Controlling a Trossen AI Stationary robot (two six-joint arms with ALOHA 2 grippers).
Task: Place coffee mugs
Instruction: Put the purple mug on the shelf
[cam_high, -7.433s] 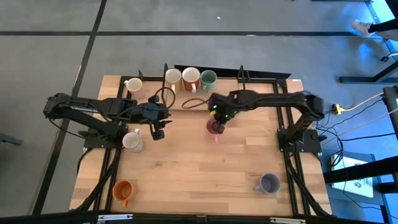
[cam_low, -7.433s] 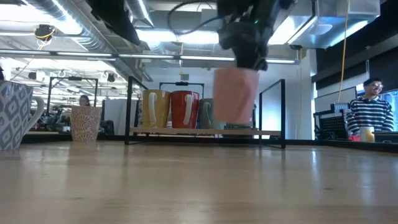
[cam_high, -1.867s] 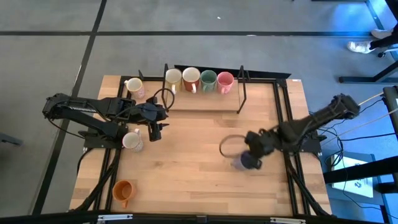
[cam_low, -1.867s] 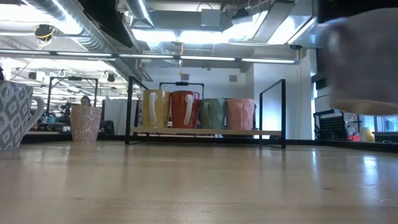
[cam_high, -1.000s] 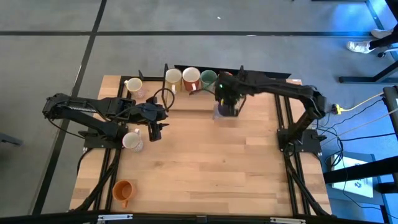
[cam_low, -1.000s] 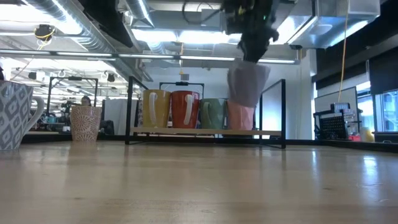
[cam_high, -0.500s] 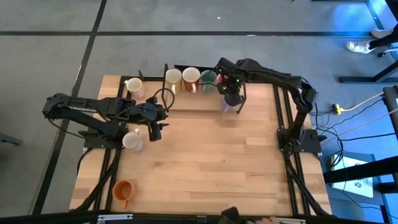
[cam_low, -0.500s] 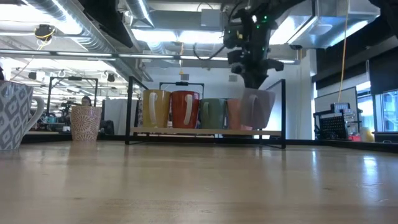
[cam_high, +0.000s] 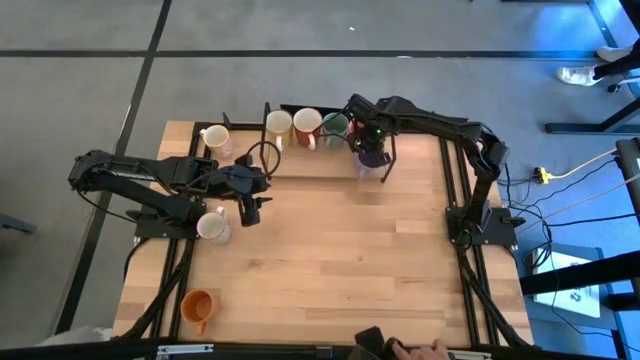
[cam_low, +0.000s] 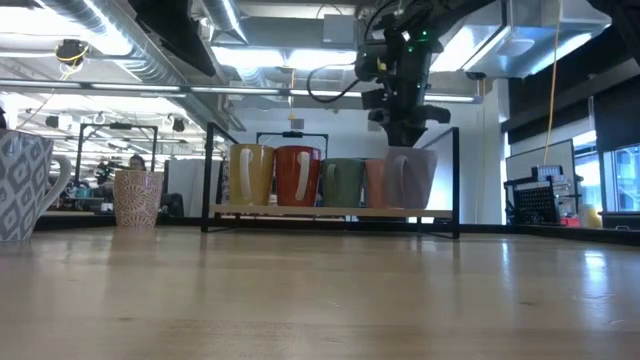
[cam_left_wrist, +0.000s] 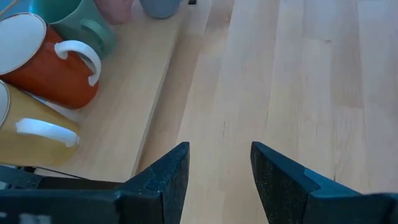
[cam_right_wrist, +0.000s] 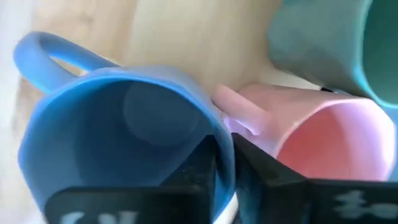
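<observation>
The right gripper (cam_right_wrist: 225, 163) is seen clamped over the rim of the blue-grey mug (cam_right_wrist: 118, 134), one finger inside and one outside. That mug (cam_low: 410, 178) is set on the wooden rack shelf (cam_low: 330, 211) at the end of a row, just beside the pink mug (cam_right_wrist: 323, 134), then the green mug (cam_low: 343, 182), red mug (cam_low: 294, 176) and yellow mug (cam_low: 251, 176). The left gripper (cam_left_wrist: 219, 165) is held with its fingers parted and empty above the table (cam_high: 330, 260), beside a white mug (cam_high: 212, 225).

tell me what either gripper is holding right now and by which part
The right gripper pinches the rim wall of the blue-grey ceramic mug, one finger inside and one outside, beside the pink mug. The left gripper holds nothing.
</observation>
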